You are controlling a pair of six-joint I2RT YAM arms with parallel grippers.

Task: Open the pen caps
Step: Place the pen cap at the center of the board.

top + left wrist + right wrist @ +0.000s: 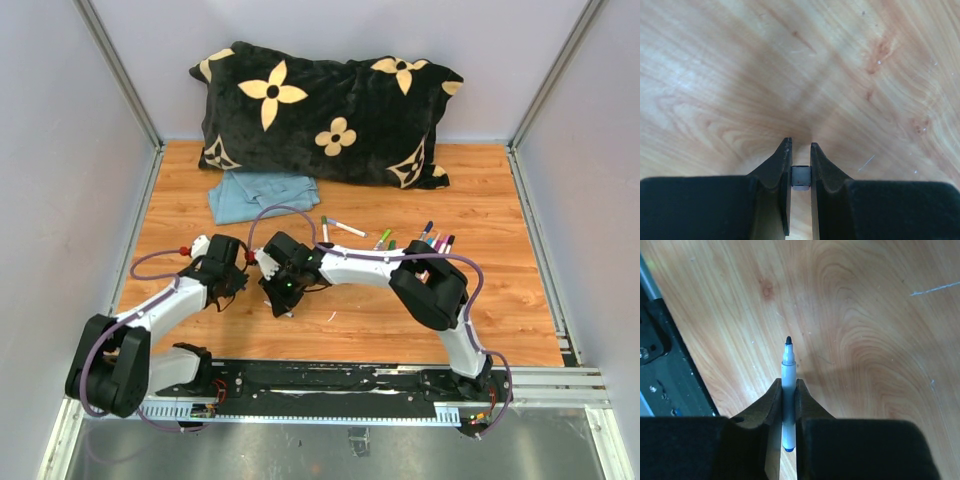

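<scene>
left gripper (800, 144): nearly shut and pinched on a small dark cap (801, 176). The cap is seen end-on, so its colour can't really be called. It's seated deep between the jaws, probably so it can't slip under a pull.

right gripper (788, 381): clamped tight on a slim white pen (788, 367), with the barrel lined up along the jaws and sticking out past the tips.

nib (788, 341): bare and dark, held out over the tabletop (880, 340). No contact with the wood can be made out.

why it's held this way: a cap only comes off if both ends are gripped, so the barrel is held in one gripper and the cap in the other. From above, the two are seen close together near the front middle, well apart from the pile, so nothing there gets bumped.

progress: this one looks done, judging by the exposed nib.

other pens (430, 238): scattered at the back right, in front of the pillow (320, 110). Green, purple and pink ends look like caps in place, but they're too small to be sure.

next (a guess): cap and pen would need to be set down separately before another pen is fetched.

watch out: the wood could be marked by the bare nib, and a cap that small may roll.

cloth (260, 195): blue, folded by the pillow, not involved.
</scene>
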